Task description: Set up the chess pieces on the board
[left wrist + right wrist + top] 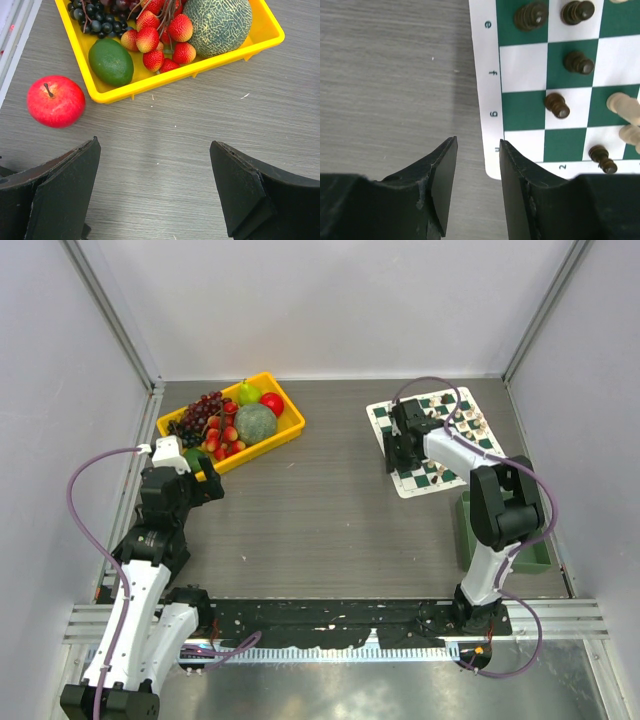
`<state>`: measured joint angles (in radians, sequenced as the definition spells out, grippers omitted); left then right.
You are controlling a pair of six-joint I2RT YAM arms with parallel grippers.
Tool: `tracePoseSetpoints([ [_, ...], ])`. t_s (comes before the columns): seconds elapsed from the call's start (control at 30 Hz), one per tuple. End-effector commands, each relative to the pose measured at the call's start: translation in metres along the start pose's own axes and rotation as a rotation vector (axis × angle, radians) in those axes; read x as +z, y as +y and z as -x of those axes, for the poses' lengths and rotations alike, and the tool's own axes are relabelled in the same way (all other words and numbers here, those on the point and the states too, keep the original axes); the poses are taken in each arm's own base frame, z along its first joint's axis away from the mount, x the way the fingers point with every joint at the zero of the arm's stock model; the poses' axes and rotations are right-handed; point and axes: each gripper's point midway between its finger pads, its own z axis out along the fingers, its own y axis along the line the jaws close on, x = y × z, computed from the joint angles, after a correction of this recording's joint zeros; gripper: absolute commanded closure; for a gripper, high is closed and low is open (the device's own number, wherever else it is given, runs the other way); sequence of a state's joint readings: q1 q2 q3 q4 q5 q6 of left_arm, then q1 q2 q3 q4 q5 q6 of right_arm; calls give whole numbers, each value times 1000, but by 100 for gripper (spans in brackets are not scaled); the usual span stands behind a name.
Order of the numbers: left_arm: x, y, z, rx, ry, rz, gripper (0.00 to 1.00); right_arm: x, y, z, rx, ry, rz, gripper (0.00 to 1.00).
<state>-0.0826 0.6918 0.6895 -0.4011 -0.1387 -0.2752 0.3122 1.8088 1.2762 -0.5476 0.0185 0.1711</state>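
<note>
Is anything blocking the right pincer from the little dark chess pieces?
Nothing visible does. The right pincer hangs open at the white edge of the green-and-white checkered board; only bare squares lie between it and the nearest dark brown chess pieces.

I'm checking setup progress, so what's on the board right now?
On the board are dark pieces and some cream pieces. From above, the right arm covers part of it, so whatever sits on those squares cannot be seen.

Dark and cream chess pieces (556, 105) upright on checkered board (522, 67)
</note>
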Motion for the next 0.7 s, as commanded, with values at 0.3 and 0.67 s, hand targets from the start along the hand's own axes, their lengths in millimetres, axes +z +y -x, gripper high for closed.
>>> tracePoseSetpoints([
  [0.3, -1, 4, 11, 19, -40, 20, 1, 25, -2, 8, -33, 33, -24, 57],
  [0.67, 4, 3, 8, 18, -27, 16, 1, 33, -3, -9, -45, 88, -30, 73],
])
